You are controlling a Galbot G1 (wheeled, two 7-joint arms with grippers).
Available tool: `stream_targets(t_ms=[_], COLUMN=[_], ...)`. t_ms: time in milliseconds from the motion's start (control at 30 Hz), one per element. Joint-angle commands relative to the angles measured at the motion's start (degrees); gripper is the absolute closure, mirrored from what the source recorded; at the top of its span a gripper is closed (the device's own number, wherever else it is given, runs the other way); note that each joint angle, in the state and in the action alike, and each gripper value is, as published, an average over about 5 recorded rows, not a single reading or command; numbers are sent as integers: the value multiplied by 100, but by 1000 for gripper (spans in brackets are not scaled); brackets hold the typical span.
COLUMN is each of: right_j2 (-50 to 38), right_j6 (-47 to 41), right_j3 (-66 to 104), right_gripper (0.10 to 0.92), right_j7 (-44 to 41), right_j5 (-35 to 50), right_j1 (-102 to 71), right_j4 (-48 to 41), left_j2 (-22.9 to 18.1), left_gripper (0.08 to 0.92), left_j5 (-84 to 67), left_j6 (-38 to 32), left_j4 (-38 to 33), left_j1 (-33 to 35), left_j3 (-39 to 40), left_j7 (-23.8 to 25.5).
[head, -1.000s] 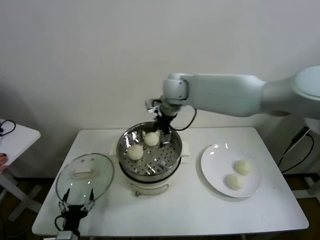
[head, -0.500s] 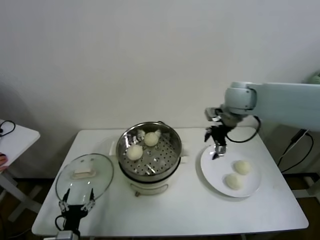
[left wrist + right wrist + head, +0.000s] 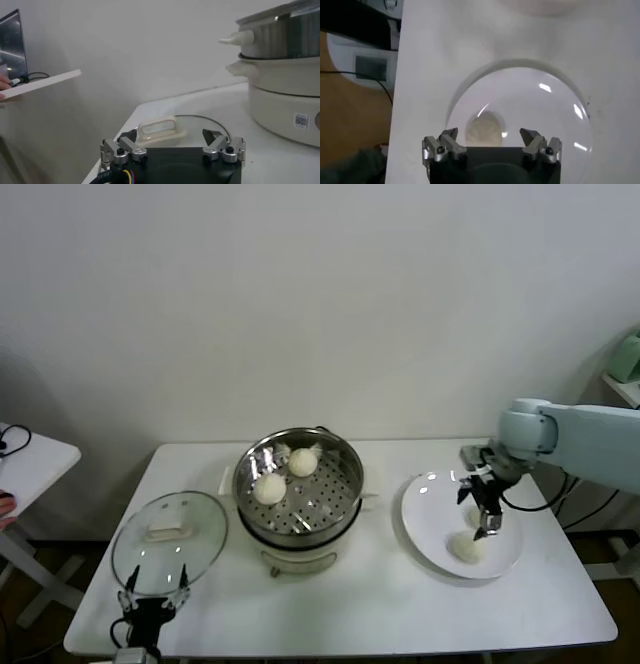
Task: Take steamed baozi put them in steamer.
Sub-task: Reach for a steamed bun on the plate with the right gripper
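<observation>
The steamer (image 3: 298,502) stands mid-table with two steamed baozi on its perforated tray, one at the front left (image 3: 269,488) and one at the back (image 3: 303,462). On the white plate (image 3: 425,509) to the right lies another baozi (image 3: 465,547). A further one is mostly hidden behind my right gripper (image 3: 484,519). That gripper hangs open just above the plate. In the right wrist view a baozi (image 3: 486,129) sits between its spread fingers, untouched. My left gripper (image 3: 151,602) rests open at the table's front left, nothing in it.
A round glass lid (image 3: 168,539) with a cream handle (image 3: 157,126) lies flat left of the steamer, just ahead of my left gripper. A second small table (image 3: 30,454) stands off to the left. The steamer's cream base (image 3: 285,100) shows in the left wrist view.
My right arm has swung from above the steamer across to the plate and come down over the baozi there, fingers open throughout. The left arm has stayed still.
</observation>
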Motion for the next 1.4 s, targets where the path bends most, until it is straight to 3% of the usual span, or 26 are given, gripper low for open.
stream_targets(t_ms=[33, 1400], right_j2=[-203, -1], right_j6=[88, 9], right_j3=[345, 1175], right_gripper=[203, 204], right_j7=[17, 262], right_j5=[-516, -840], right_j1=[-796, -1709], right_j4=[-368, -727], left_j2=[-5, 14], left_gripper=[177, 177], left_j5=[11, 7], left_j6=[-16, 7], left_j4=[10, 47], left_j1=[9, -16], left_j3=[2, 23], left_j7=[1, 14])
